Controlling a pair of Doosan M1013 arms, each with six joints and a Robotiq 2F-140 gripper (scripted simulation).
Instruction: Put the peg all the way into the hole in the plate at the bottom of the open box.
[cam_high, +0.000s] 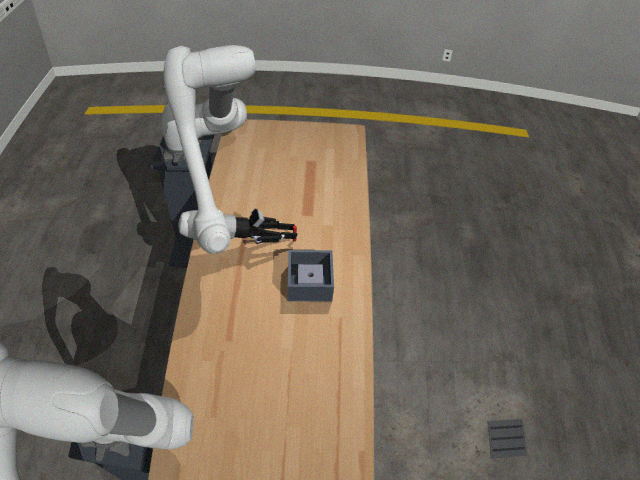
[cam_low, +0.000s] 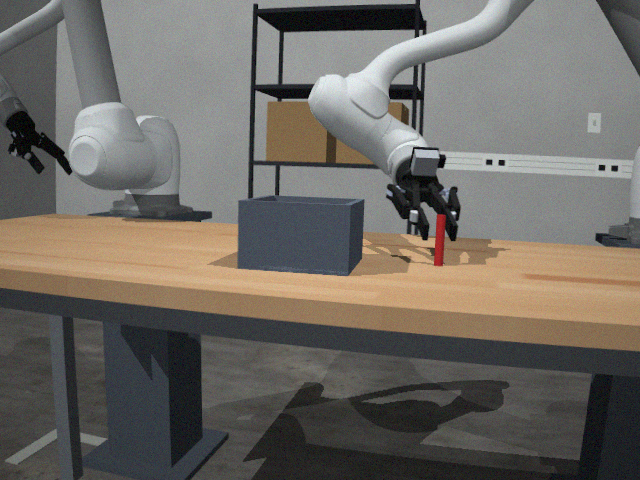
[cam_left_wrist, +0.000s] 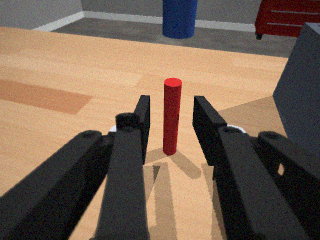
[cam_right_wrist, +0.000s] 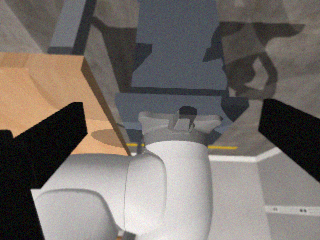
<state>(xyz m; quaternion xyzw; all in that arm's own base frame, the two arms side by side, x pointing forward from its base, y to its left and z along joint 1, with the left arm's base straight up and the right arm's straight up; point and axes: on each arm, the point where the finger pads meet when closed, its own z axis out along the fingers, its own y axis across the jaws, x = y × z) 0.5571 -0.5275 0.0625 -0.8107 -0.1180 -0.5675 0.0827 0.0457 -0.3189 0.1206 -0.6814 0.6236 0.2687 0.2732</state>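
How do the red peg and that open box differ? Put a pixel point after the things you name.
The red peg (cam_high: 295, 232) (cam_low: 439, 240) (cam_left_wrist: 171, 117) is slim and round; the box (cam_high: 310, 293) (cam_low: 294, 235) (cam_left_wrist: 305, 80) is wide and rectangular.
The peg is bright red, while the box is blue-grey.
The peg shows a closed, flat top; the box is open-topped, with a plate (cam_high: 303, 269) inside.
Both stand upright on the wooden table (cam_high: 284, 387) (cam_low: 180, 279) (cam_left_wrist: 50, 55) (cam_right_wrist: 40, 75).
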